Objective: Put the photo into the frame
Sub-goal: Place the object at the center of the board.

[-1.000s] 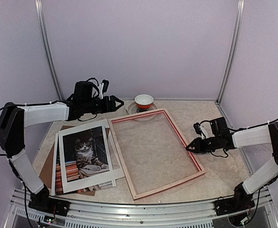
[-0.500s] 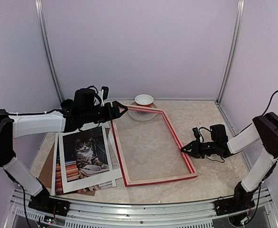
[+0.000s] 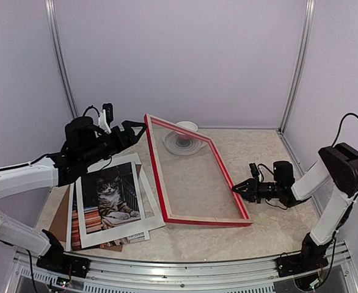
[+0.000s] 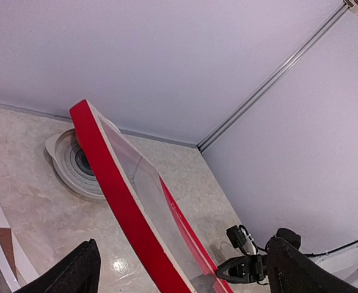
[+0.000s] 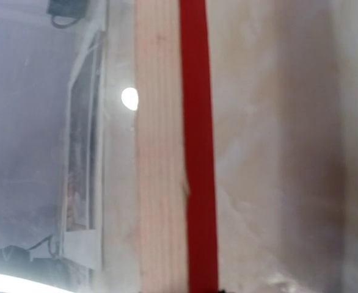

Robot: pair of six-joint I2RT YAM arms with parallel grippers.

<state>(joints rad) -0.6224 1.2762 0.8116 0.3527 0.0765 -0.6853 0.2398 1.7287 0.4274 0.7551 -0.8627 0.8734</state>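
Note:
The frame (image 3: 156, 155), red-fronted with a clear pane, stands tilted. Its left rail is raised and its right rail (image 3: 228, 177) rests on the table. My left gripper (image 3: 137, 126) is open at the raised top-left corner. In the left wrist view the red rail (image 4: 115, 189) passes between its spread fingers (image 4: 81, 271). My right gripper (image 3: 236, 188) looks shut, its tip against the low right rail (image 5: 197, 152). The photo (image 3: 109, 192) of the cat lies flat on the left under a white mat (image 3: 127, 227).
A brown backing board (image 3: 59, 215) lies under the photo pile at the left. A white and red bowl (image 3: 190, 126) on a grey plate (image 4: 66, 168) stands at the back, behind the raised frame. The enclosure walls are close on all sides.
The frame's left side has swung up from flat to steeply tilted, pivoting on its right rail. My left arm drew back to the left with it. The right gripper stayed at the right rail.

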